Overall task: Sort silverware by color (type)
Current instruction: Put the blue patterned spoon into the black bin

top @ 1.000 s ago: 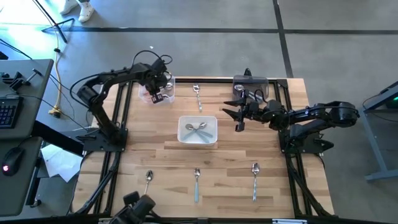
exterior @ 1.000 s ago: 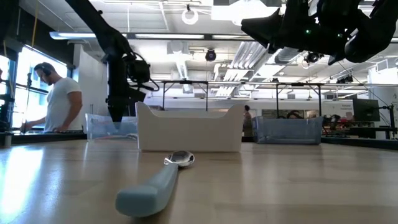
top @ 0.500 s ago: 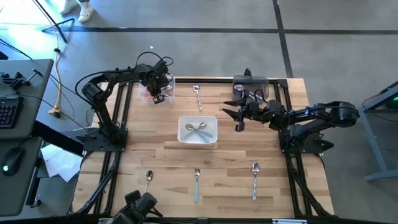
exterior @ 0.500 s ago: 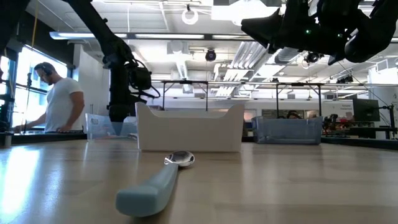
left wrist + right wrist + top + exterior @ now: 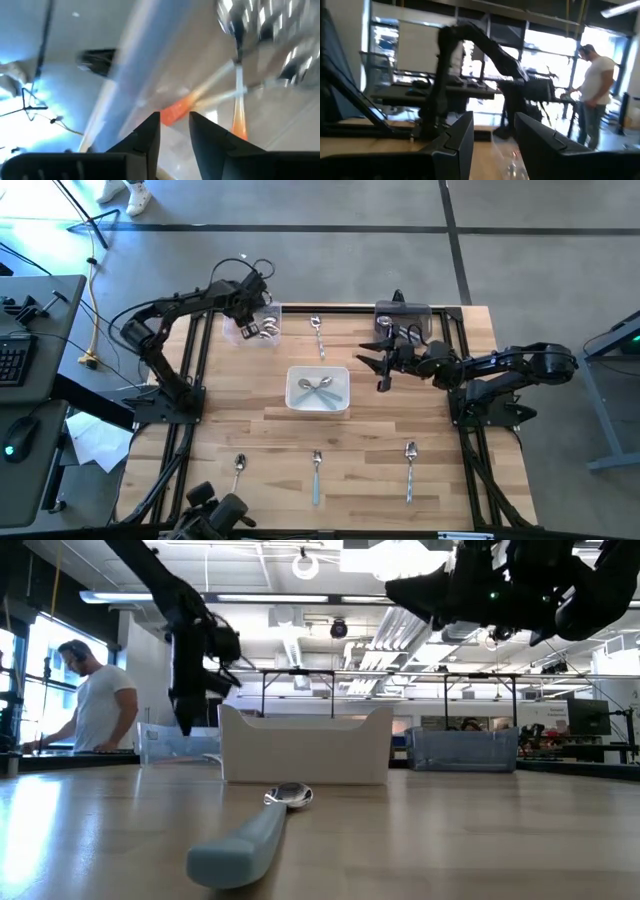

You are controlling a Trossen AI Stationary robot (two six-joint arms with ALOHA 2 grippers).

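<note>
My left gripper point(image 5: 252, 330) hangs open, pointing steeply down, over the clear bin point(image 5: 262, 323) at the table's far left. In the left wrist view its fingertips point(image 5: 174, 120) stand apart above orange-handled spoons point(image 5: 235, 85) lying in that bin. One orange handle point(image 5: 175, 112) shows below the gap. My right gripper point(image 5: 383, 368) hovers open and roughly level right of centre, with nothing between its fingers point(image 5: 492, 130). Light-blue-handled spoons point(image 5: 318, 386) lie in the white bin point(image 5: 345, 402). One spoon point(image 5: 317, 335) lies at the far middle, and three spoons point(image 5: 316, 472) lie near the front edge.
A second clear bin point(image 5: 402, 315) stands at the far right, behind my right gripper. A light-blue-handled spoon point(image 5: 240, 840) lies close in the low view, in front of the white bin point(image 5: 305, 745). A person point(image 5: 95, 705) stands beyond the table's left side.
My left gripper has risen a little over the far-left clear bin and tipped, staying above it. Shiny spoon bowls now show in the bin beside its fingers.
</note>
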